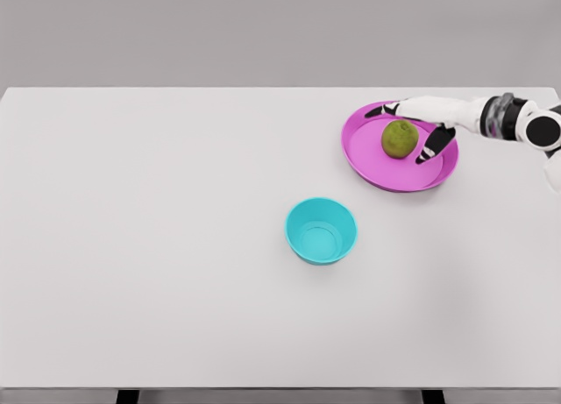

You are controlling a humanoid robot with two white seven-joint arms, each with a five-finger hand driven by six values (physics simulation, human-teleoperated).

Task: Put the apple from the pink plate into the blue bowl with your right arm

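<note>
Bowl: round, smooth, blue-teal, glossy inner wall; stands on the table nearer the camera than the right hand and off to its left, well apart from it.

Table: flat, matte white, rectangular top.

Right hand: white shell with black finger segments, arm entering from the right edge. Fingers spread around the apple over the plate, one behind it, others just beside it on the right; not closed on it.

Apple: rounded, dull olive-green, mottled skin; rests on the plate between the fingers.

Plate: round, shallow, glossy pink-magenta, raised rim; lies under the hand.
</note>
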